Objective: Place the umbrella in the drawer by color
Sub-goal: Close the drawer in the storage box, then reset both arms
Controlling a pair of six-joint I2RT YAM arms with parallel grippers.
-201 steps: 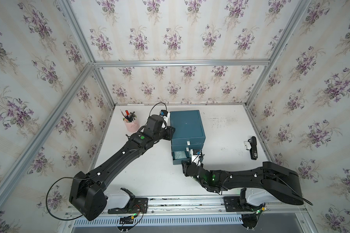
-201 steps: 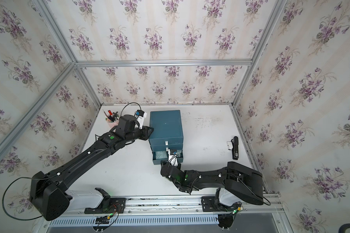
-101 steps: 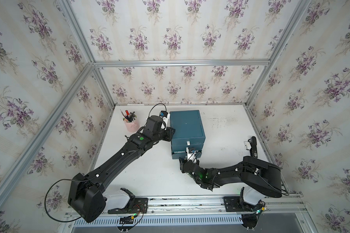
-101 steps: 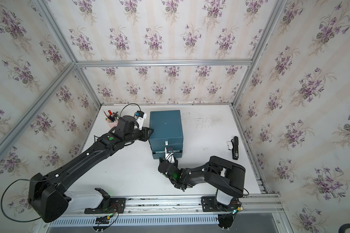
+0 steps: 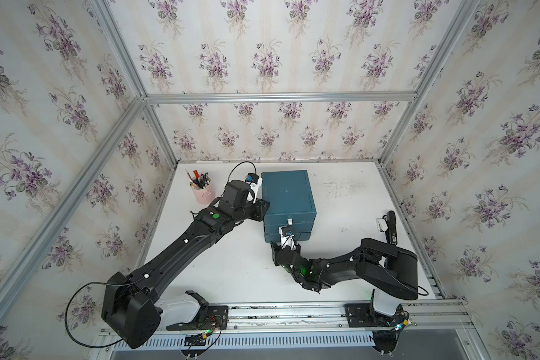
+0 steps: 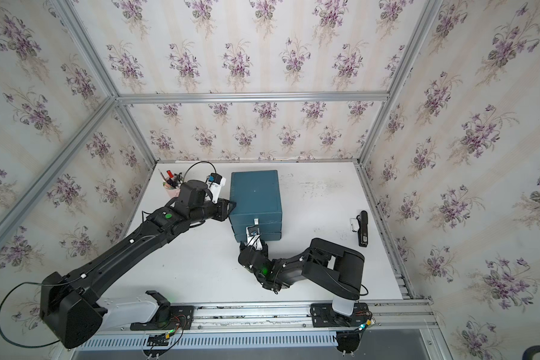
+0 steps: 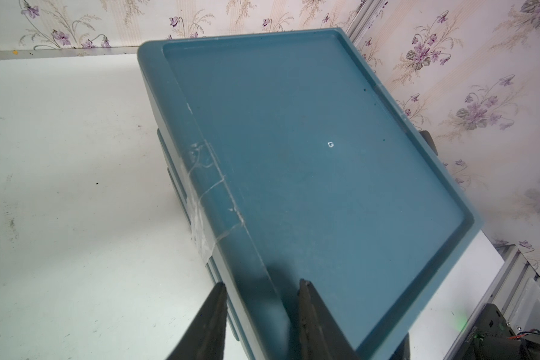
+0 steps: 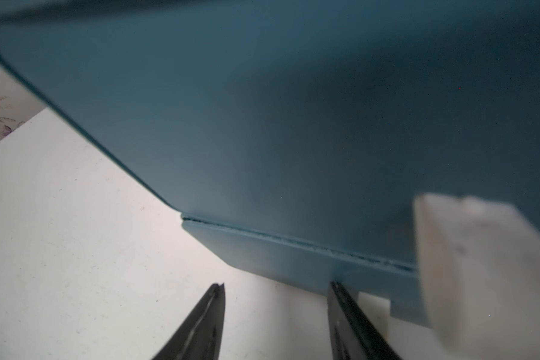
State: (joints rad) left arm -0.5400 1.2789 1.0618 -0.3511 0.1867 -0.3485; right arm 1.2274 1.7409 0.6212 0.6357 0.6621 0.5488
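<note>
L gripper (image 7: 261, 283): jaws apart, straddling the side rim of the drawer cabinet (image 7: 325, 187) top. One finger (image 7: 211, 314) sits down the outer side wall, the other on the top panel just inside the rim, so the rim is between them. Can't tell if they actually clamp it or just sit there. R gripper (image 8: 275, 284): spread and empty, w/ only bare white table (image 8: 75, 249) in the gap. It's low and right up against the bottom of the cabinet front. One fingertip (image 8: 346, 314) looks touching or nearly touching the lowest front panel, too blurred to call. White pull tab (image 8: 480, 265) is just beside that finger, outside the gap, v. blurred. In both top views the R fingers are hidden under the wrist cam, so no contact check from there. Drawer fronts look stacked approx flush, and the upper tab (image 5: 289, 221) is visible above the R gripper. Stapler (image 5: 391, 226): slim, black, lying flat on the table, well apart from the R gripper, off to its right by the table edge, w/ a small white piece just beside it. Pink pen cup (image 5: 202, 194) is near the L gripper, to its left, not touching.
</note>
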